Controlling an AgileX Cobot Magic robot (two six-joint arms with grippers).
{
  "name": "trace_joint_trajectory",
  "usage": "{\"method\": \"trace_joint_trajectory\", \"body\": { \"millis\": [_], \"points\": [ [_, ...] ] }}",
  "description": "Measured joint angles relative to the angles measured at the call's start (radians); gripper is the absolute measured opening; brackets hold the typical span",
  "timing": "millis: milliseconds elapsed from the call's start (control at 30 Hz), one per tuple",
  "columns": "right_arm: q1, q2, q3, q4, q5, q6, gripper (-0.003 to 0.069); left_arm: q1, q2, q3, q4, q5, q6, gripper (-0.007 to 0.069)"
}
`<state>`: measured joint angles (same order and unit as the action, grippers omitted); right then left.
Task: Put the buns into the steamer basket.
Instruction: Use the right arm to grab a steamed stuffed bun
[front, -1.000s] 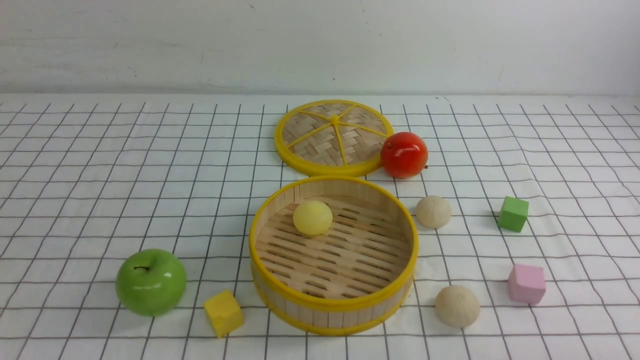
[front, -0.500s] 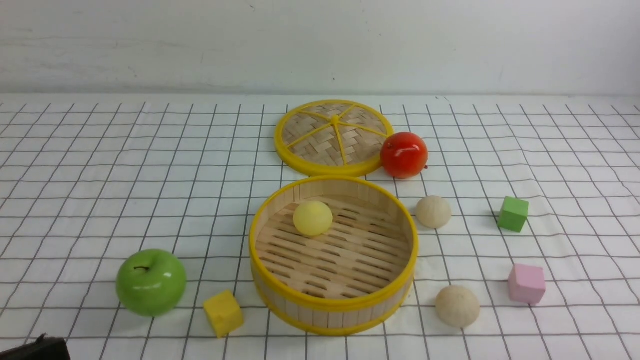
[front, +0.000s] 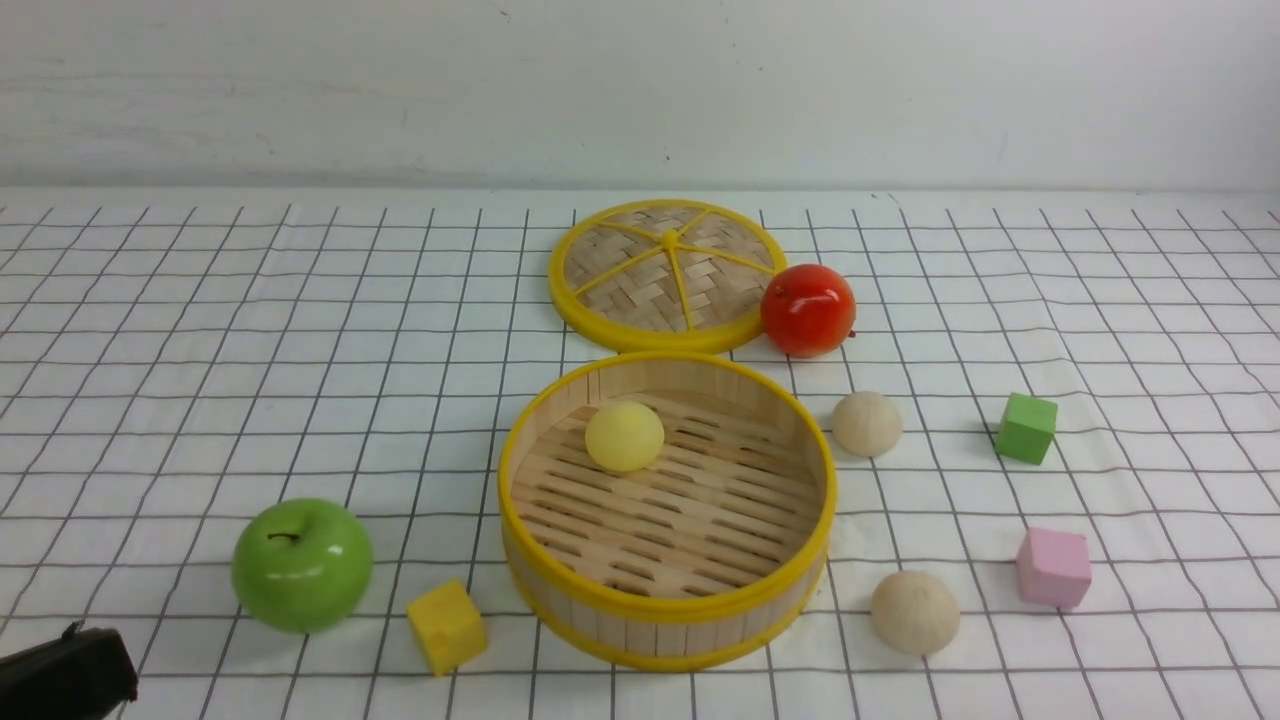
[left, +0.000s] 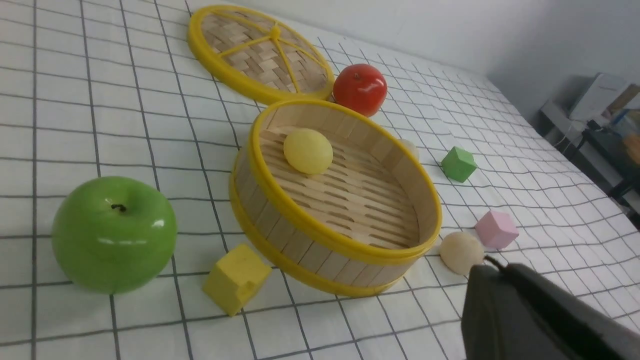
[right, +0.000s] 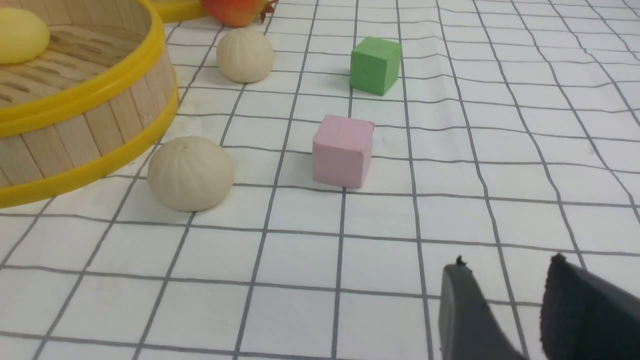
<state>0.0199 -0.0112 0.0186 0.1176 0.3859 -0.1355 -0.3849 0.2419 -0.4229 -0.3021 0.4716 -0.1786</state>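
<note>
Holds nothing: left gripper (left: 492, 272) pressed shut at the near left, right gripper (right: 507, 260) spread apart, yellow bun (front: 624, 436) inside the steamer basket (front: 700, 625), far cream bun (front: 866, 423) and near cream bun (front: 914, 612) on the cloth (front: 200, 350) just right of it.

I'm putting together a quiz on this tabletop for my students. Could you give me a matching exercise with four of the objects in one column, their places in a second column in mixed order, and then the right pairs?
Things
1. pale yellow bun
2. red apple
3. yellow cube
4. pink cube

Places
A. by the right edge of the lid
B. to the right of the nearer cream bun
C. inside the steamer basket
D. on the cloth between the green apple and the basket

Pairs: 1-C, 2-A, 3-D, 4-B
</note>
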Motion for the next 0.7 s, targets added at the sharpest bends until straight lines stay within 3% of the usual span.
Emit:
{"method": "trace_joint_trajectory", "body": {
  "millis": [267,567,700],
  "points": [
    [0.000,0.000,0.000,0.000,0.000,0.000,0.0239,0.010,0.000,0.005,0.115,-0.044,0.005,-0.0013],
    [0.000,0.000,0.000,0.000,0.000,-0.001,0.0239,0.334,-0.116,0.144,0.258,-0.079,-0.006,-0.0013],
    [0.000,0.000,0.000,0.000,0.000,-0.001,0.0239,0.380,-0.189,0.263,0.263,-0.079,-0.006,-0.0011]
  ]
}}
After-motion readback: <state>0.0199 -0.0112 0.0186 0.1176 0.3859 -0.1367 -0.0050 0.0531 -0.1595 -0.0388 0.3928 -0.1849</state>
